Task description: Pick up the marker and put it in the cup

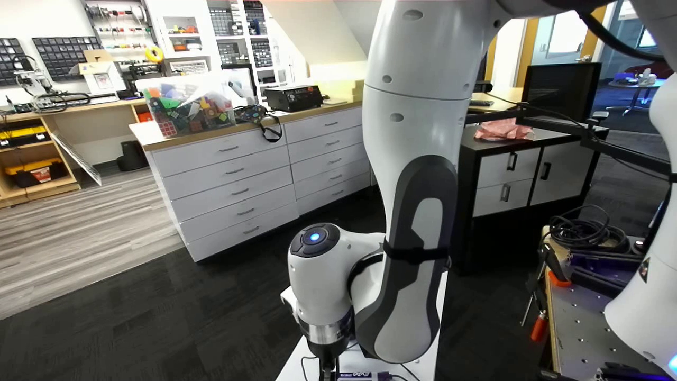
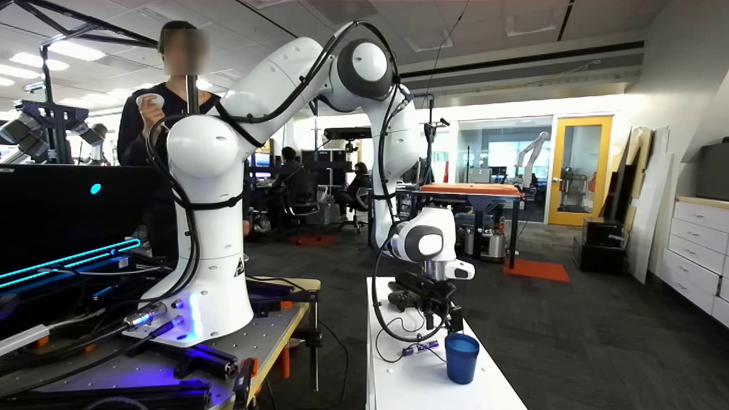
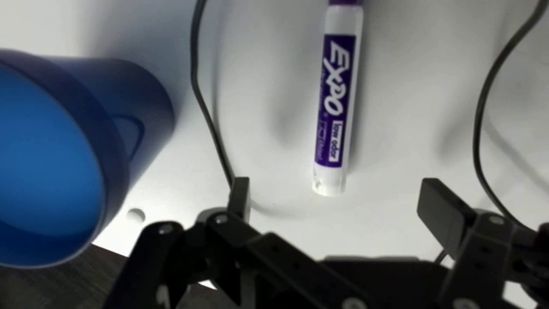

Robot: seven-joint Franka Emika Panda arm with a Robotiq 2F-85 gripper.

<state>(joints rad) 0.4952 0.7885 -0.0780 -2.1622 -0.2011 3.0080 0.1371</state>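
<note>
The marker, white with a purple EXPO label and cap, lies flat on the white table. It also shows in both exterior views. The bright-blue cup stands upright on the table, left of the marker in the wrist view; it also shows in an exterior view. My gripper is open and empty, pointing down above the table. In the wrist view the marker's plain white end lies between the two fingertips, untouched. The gripper also shows in both exterior views, beside the cup.
A thin black cable loops over the white table on both sides of the marker. A dark controller-like object lies farther back. The table edge is close to the cup. A person stands behind the arm's base.
</note>
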